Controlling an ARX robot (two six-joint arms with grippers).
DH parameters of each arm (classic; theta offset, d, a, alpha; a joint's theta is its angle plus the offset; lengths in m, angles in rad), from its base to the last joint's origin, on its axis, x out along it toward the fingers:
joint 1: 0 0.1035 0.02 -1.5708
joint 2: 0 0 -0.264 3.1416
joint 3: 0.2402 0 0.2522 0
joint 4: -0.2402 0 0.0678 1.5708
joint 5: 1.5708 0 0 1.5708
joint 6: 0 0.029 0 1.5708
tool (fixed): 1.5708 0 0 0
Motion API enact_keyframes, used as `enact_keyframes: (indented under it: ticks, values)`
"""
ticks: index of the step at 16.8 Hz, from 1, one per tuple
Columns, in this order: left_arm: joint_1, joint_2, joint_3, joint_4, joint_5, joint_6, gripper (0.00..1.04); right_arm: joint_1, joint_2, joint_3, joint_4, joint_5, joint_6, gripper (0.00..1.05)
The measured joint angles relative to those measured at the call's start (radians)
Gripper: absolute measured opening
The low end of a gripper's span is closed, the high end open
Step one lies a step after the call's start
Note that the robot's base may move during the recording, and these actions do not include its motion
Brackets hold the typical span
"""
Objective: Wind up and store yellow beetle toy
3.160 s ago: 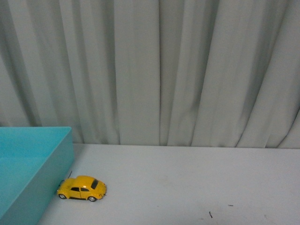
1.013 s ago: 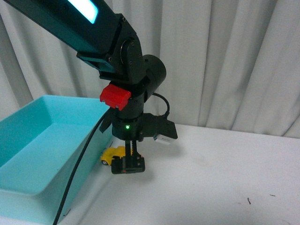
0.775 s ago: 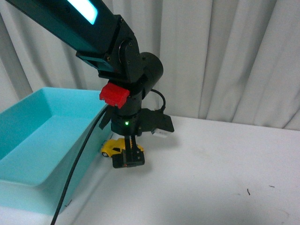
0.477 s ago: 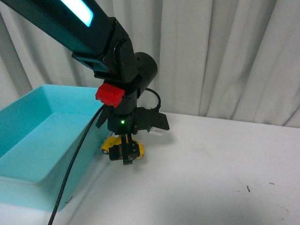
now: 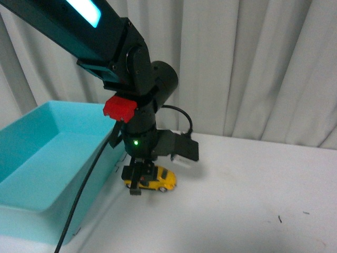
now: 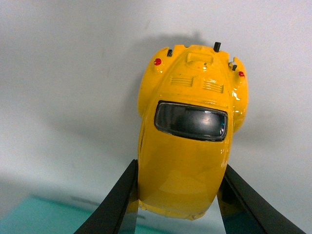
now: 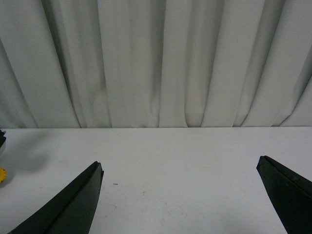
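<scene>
The yellow beetle toy sits on the white table just right of the teal bin. My left gripper comes down from above and is shut on it. In the left wrist view the toy fills the frame, roof up, dark window showing, with one black finger pressed on each side of its body. My right gripper is open and empty over bare table; a sliver of the yellow toy shows at that view's edge.
The teal bin is open-topped and looks empty, its right wall by the toy. A black cable hangs from the left arm over the bin's wall. White curtains close the back. Small dark specks mark the table.
The left arm came down by the bin and closed on the toy. Over the last half second the toy has shifted right, away from the bin's wall, in the gripper.
</scene>
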Motion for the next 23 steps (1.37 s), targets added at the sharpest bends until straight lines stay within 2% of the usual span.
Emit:
enact_keyframes:
  ticks: [2, 5, 7, 8, 11, 12, 14, 16, 18, 23]
  values:
    - [-0.042, -0.064, 0.000, -0.020, 0.175, 0.064, 0.40, 0.000, 0.000, 0.000, 0.000, 0.000, 0.000, 0.98]
    - [-0.047, -0.265, 0.006, 0.005, 0.505, -0.029, 0.40, 0.000, 0.000, 0.000, 0.000, 0.000, 0.000, 0.98]
    - [0.041, -0.394, 0.014, 0.082, 0.685, -0.147, 0.40, 0.000, 0.000, 0.000, 0.000, 0.000, 0.000, 0.98]
    - [0.104, -0.435, 0.017, 0.136, 0.741, -0.216, 0.40, 0.000, 0.000, 0.000, 0.000, 0.000, 0.000, 0.98]
    - [0.292, -0.451, 0.034, 0.282, 0.669, -0.499, 0.39, 0.000, 0.000, 0.000, 0.000, 0.000, 0.000, 0.98]
    - [0.347, -0.444, 0.030, 0.285, 0.647, -0.580, 0.39, 0.000, 0.000, 0.000, 0.000, 0.000, 0.000, 0.98]
    - [0.436, -0.425, -0.003, 0.257, 0.533, -0.739, 0.39, 0.000, 0.000, 0.000, 0.000, 0.000, 0.000, 0.98]
    - [0.484, -0.423, -0.112, 0.226, 0.439, -0.827, 0.39, 0.000, 0.000, 0.000, 0.000, 0.000, 0.000, 0.98]
    - [0.499, -0.422, -0.243, 0.227, 0.373, -0.843, 0.39, 0.000, 0.000, 0.000, 0.000, 0.000, 0.000, 0.98]
    - [0.582, -0.291, -0.272, 0.309, 0.183, -0.903, 0.39, 0.000, 0.000, 0.000, 0.000, 0.000, 0.000, 0.98]
